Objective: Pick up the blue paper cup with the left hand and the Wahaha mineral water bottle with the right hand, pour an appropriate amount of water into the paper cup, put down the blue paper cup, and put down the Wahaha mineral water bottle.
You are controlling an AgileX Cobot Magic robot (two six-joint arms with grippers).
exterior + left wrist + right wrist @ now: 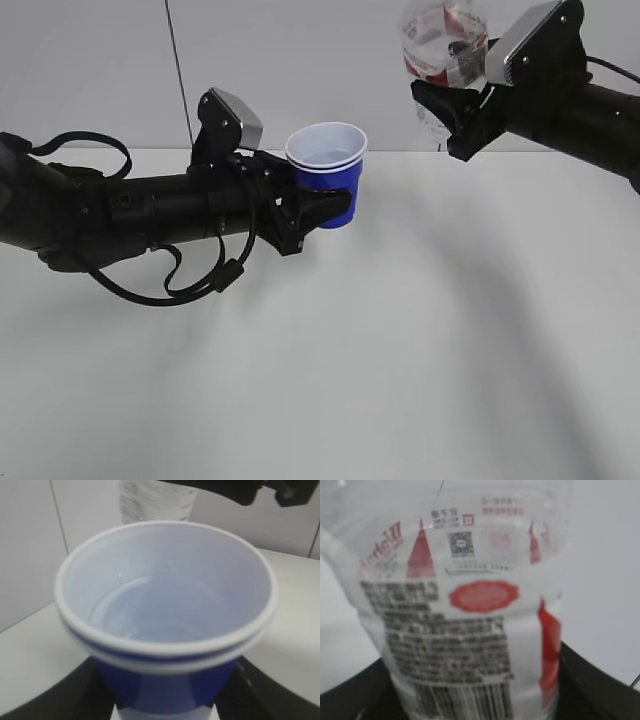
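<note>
- The blue paper cup (327,170) is clamped upright in the left hand (318,212), held clear above the bench (420,330), toward its far edge.
- The Wahaha mineral water bottle (441,55) is gripped by the right hand (455,108), raised near the far right corner.
- Both pickups are judged done.
- A little water (150,622) seems to lie in the cup; setting both down remains.

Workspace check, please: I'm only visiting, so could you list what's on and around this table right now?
Surface: white table, bare.
Job's things: blue paper cup upright, held off the table; Wahaha mineral water bottle held higher, to its right.
Clutter: nothing seen.
Grippers: left hand shut on the cup; right hand shut on the bottle.
Cables: black cables loop under the left arm.
Surroundings: plain white wall.
</note>
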